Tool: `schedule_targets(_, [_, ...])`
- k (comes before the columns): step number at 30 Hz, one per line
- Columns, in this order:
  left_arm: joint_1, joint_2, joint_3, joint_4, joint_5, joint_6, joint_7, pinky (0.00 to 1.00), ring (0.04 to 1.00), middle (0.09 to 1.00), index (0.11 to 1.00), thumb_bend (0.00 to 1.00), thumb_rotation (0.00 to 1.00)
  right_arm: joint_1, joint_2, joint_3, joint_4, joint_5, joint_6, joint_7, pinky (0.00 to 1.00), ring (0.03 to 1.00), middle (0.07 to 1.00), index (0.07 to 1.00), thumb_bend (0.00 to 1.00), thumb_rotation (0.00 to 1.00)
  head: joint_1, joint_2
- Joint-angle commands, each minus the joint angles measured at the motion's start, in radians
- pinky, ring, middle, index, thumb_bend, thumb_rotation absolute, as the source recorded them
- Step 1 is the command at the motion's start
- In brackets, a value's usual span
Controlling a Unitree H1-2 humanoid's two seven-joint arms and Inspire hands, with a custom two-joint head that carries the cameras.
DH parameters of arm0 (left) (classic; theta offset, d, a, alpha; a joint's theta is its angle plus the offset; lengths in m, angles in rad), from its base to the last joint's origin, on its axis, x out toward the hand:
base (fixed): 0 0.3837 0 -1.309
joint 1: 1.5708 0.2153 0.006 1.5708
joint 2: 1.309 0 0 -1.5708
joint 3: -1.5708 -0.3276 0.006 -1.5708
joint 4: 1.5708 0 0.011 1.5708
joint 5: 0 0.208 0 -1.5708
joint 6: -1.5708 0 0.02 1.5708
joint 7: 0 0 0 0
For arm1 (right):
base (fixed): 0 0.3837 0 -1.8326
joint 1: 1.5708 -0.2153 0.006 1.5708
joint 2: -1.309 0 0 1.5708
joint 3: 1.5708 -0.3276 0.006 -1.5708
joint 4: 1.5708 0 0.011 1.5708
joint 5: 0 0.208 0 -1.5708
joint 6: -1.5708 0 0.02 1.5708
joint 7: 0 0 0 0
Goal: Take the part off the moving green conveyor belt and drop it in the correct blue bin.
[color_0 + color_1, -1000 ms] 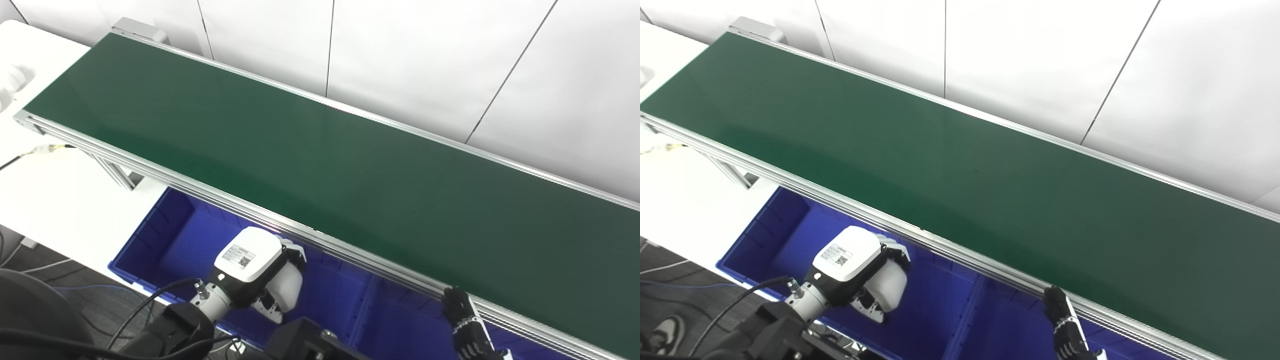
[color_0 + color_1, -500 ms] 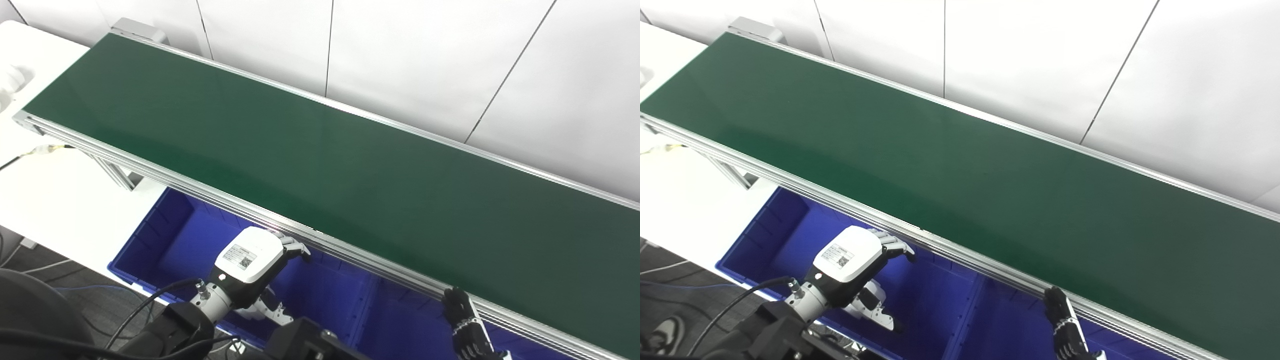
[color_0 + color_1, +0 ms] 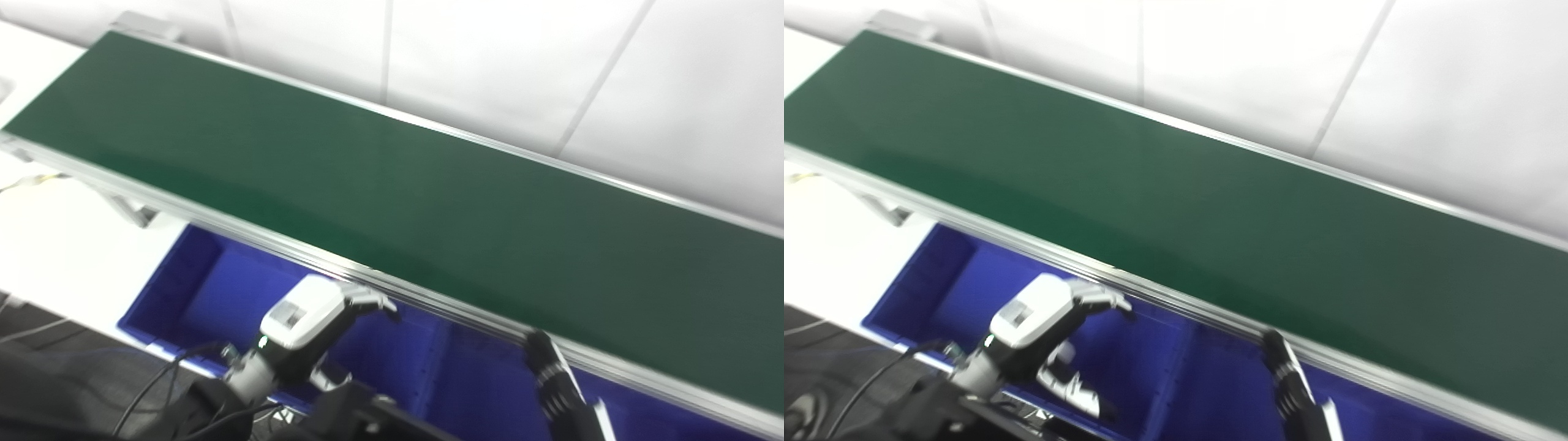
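Below green conveyor belt, left hand spread wide over blue bin, right hand unclear, blurred.

Both views are motion-blurred; the right robot hand is cut off by the bottom edge.

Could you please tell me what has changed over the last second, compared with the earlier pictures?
The left hand opened over the blue bin: a second ago its fingers curled around a white part, now they are spread and hold nothing. The camera also shifted and the picture blurred. The right hand stayed by the belt edge; the belt stayed bare.
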Motion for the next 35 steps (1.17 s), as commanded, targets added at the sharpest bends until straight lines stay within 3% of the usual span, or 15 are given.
schedule_targets(1, [0.008,0.017,-0.004,-0.033,-0.061,-0.058,0.005,0.76,0.784,0.79,0.726,1.0,0.76,0.005,0.021,0.01,-0.032,-0.006,-0.005,-0.012,0.95,0.954,0.944,0.951,1.0,0.96,0.0,-0.001])
schedule_targets(3, [0.001,0.015,-0.002,-0.024,-0.153,-0.095,0.011,0.78,0.8,0.806,0.744,1.0,0.78,0.009,0.048,0.023,-0.033,-0.038,-0.011,-0.027,0.96,0.956,0.946,0.952,1.0,0.97,-0.122,-0.004])
schedule_targets(4, [-0.004,0.012,0.001,-0.021,-0.194,-0.105,0.011,0.79,0.81,0.816,0.754,1.0,0.79,0.011,0.059,0.028,-0.031,-0.052,-0.017,-0.036,0.97,0.957,0.947,0.952,1.0,0.98,-0.122,-0.004])
schedule_targets(7, [-0.02,0.015,0.027,-0.011,-0.296,-0.127,0.005,0.81,0.839,0.846,0.785,1.0,0.81,0.014,0.093,0.042,-0.02,-0.1,-0.034,-0.063,0.97,0.956,0.947,0.95,1.0,0.99,-0.242,-0.011])
schedule_targets(11, [-0.071,0.014,0.06,0.009,-0.418,-0.148,-0.013,0.81,0.862,0.869,0.827,1.0,0.83,0.022,0.132,0.057,-0.02,-0.156,-0.034,-0.103,0.97,0.951,0.943,0.938,0.99,0.98,-0.337,-0.017])
schedule_targets(15, [-0.127,0.01,0.067,0.03,-0.501,-0.145,-0.049,0.82,0.879,0.884,0.846,1.0,0.87,0.031,0.153,0.074,-0.028,-0.19,-0.019,-0.129,0.96,0.954,0.946,0.935,0.99,0.98,-0.389,-0.022])
schedule_targets(22, [-0.152,-0.066,0.028,0.094,-0.552,-0.113,-0.075,0.85,0.922,0.922,0.89,1.0,0.88,0.041,0.145,0.085,-0.026,-0.196,-0.025,-0.149,0.94,0.956,0.953,0.938,0.99,0.97,-0.368,-0.03])
schedule_targets(29, [-0.128,-0.122,0.006,0.217,-0.5,-0.19,-0.049,0.86,0.93,0.936,0.906,1.0,0.93,0.051,0.111,0.08,-0.022,-0.17,-0.044,-0.146,0.95,0.958,0.954,0.936,0.98,0.97,-0.259,-0.054])
schedule_targets(35, [-0.126,-0.161,-0.013,0.292,-0.49,-0.216,-0.042,0.87,0.932,0.935,0.918,1.0,0.96,0.044,0.073,0.07,-0.009,-0.132,-0.061,-0.139,0.98,0.966,0.952,0.933,0.98,0.97,-0.165,-0.067])
